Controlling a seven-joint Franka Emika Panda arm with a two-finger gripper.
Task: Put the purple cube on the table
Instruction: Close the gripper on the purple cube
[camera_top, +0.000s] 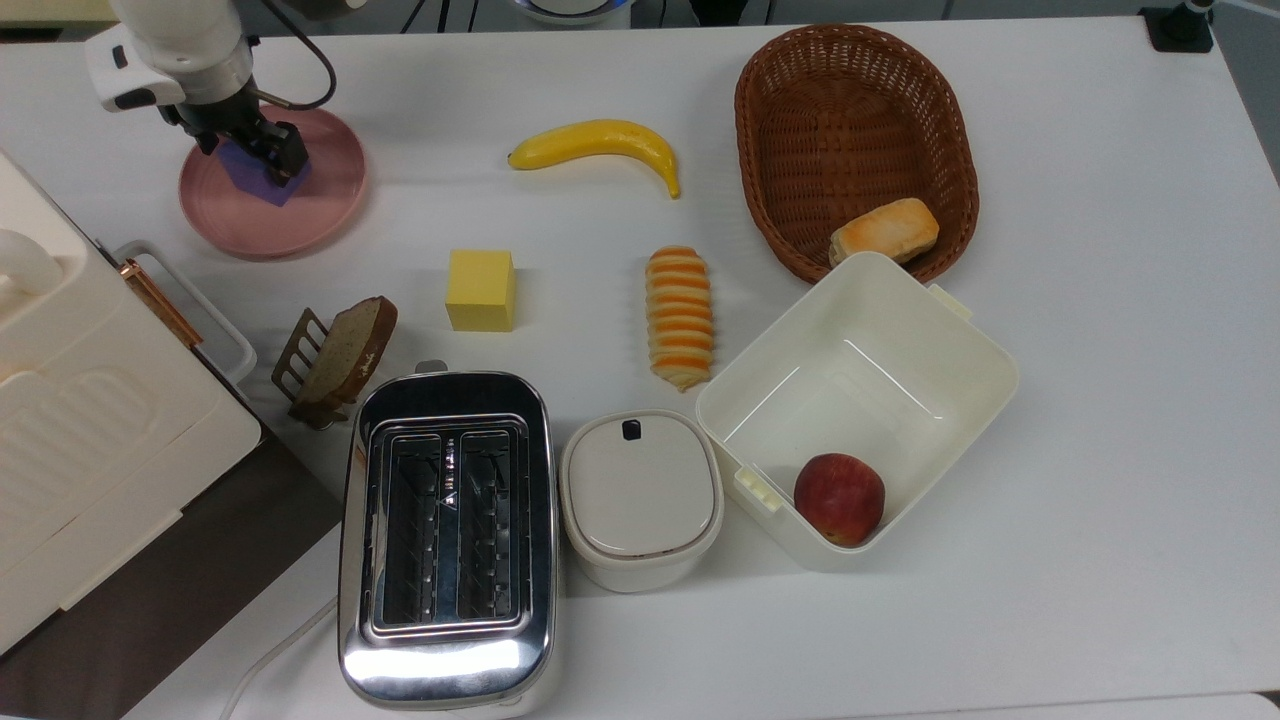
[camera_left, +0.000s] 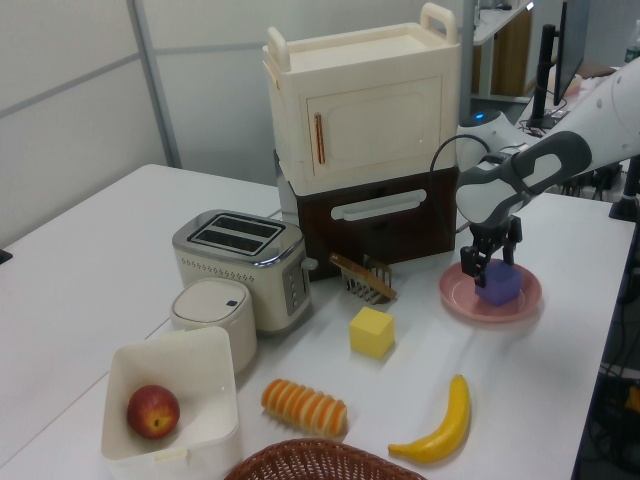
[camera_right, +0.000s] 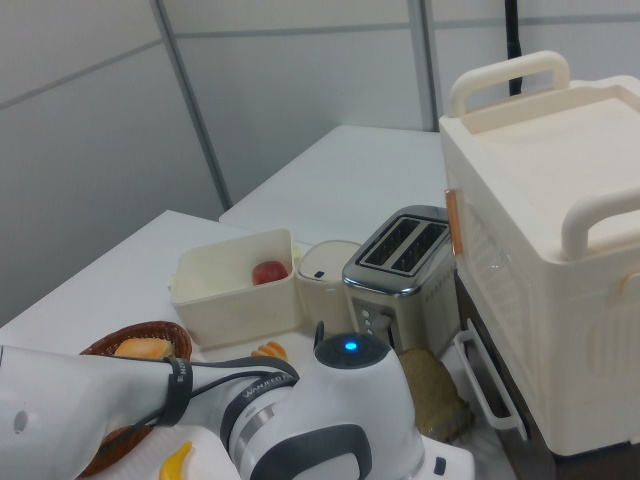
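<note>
The purple cube (camera_top: 252, 172) (camera_left: 501, 285) sits on the round pink plate (camera_top: 330, 215) (camera_left: 458, 293) at the top view's upper left, on the white table (camera_top: 1100, 300) (camera_left: 80, 260). My gripper (camera_top: 248, 152) (camera_left: 490, 265) is lowered over the cube. It is open, with one dark finger on each side of the cube, which rests on the plate. The gripper hides part of the cube's top in the top view.
A yellow cube (camera_top: 481, 290) and a bread slice in a rack (camera_top: 340, 355) lie below the plate in the top view. A banana (camera_top: 595, 145), a wicker basket (camera_top: 855, 130), a toaster (camera_top: 447, 530) and a cream cabinet (camera_top: 90, 420) (camera_left: 360, 120) stand around.
</note>
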